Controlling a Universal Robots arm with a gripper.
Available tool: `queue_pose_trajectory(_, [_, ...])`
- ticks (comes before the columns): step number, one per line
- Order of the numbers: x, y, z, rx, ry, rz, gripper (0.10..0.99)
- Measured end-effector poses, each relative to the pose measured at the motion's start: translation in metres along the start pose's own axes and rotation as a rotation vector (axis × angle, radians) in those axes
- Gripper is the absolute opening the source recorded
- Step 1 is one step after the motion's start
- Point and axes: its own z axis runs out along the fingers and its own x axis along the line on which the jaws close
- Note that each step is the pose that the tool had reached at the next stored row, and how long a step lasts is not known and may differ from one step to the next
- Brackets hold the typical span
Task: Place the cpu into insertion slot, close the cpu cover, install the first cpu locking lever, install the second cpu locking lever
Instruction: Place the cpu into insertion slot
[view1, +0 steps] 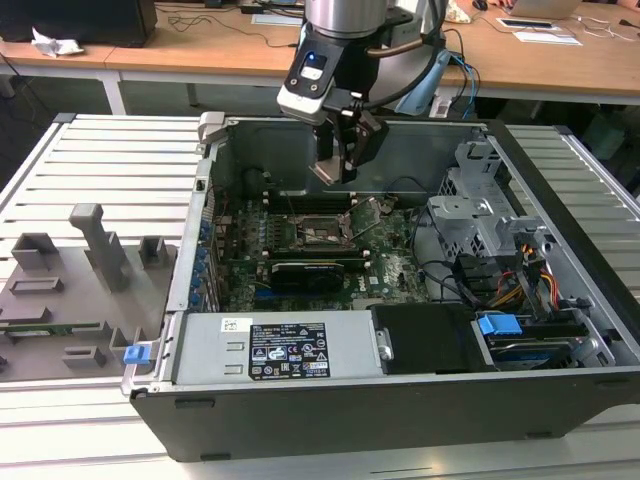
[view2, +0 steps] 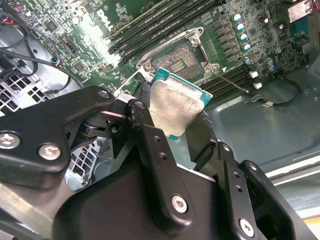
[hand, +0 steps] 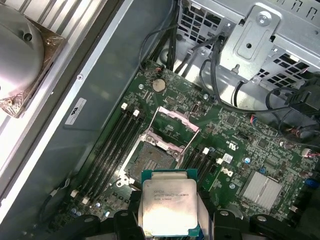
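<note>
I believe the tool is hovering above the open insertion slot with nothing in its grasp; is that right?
Not quite: the tool is not empty; it grips the cpu by its edges, as both wrist views show. The rest holds: it hovers above the insertion slot, which is bare, with the cpu cover raised.

A pale grey metal bench (view1: 110, 150) with long parallel slats fills the foreground, running out past the exterior view's left and right edges. Behind its far edge stands a row of light wooden desks (view1: 200, 55) on white legs (view1: 115, 95), carrying a crumpled white paper (view1: 55, 43) at the exterior view's left, loose cables (view1: 215, 18) and flat sheets (view1: 540, 30) toward the right. The light is bright and even, and dark floor (view1: 25, 105) shows under the desks.
</note>
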Motion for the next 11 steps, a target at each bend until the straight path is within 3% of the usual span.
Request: queue_pose_trajectory(11, [-0.0001,-0.0002,0.0028,0.001,-0.0002,0.015,0.525])
